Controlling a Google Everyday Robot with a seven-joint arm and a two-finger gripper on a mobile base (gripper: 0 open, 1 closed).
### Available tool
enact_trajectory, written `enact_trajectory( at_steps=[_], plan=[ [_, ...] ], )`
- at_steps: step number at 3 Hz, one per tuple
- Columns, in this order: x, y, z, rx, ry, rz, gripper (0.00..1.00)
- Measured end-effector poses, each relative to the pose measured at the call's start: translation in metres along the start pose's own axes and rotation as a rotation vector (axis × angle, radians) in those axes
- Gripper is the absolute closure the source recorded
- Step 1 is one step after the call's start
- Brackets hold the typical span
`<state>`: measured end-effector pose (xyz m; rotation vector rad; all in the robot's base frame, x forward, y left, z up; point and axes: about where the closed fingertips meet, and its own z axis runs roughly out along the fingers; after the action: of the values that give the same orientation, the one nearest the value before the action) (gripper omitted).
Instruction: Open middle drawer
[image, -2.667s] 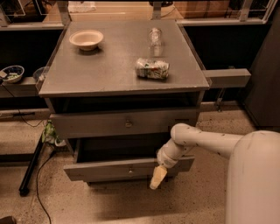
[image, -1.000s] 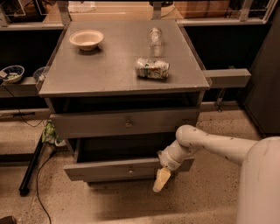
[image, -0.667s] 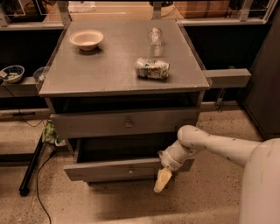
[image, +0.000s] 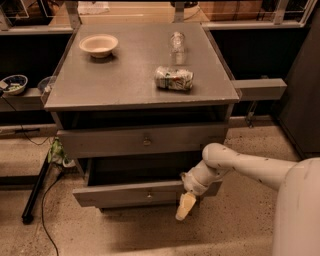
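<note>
Grey cabinet (image: 131, 75) seen from front & above. Middle drawer (image: 117, 195) is pulled partway out: its flat front stands fwd of the cabinet body, dark interior showing behind it, small round knob (image: 149, 194) at centre. Top drawer (image: 107, 142) above it has a taller front w/ its own knob and a dark gap over it, under the tabletop.

Gripper (image: 185, 205) is at the right part of the middle drawer's front, well right of the knob, pale yellowish tip pointing down & a bit left, overlapping the front's lower edge and hanging below it toward the floor. It's spread; can't tell whether it touches the front. White arm (image: 250, 167) comes in from the right, its wrist against the drawer's right end.

On the cabinet top: bowl (image: 98, 45) back left, clear bottle (image: 177, 42) back right, crushed can (image: 173, 78) lying on its side nearer the front right
</note>
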<state>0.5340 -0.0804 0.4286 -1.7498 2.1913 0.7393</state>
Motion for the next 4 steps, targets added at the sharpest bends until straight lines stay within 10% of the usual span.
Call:
enact_trajectory(
  at_steps=[4],
  plan=[
    [0.0006, -0.0004, -0.0026, 0.0, 0.003, -0.004, 0.0]
  ],
)
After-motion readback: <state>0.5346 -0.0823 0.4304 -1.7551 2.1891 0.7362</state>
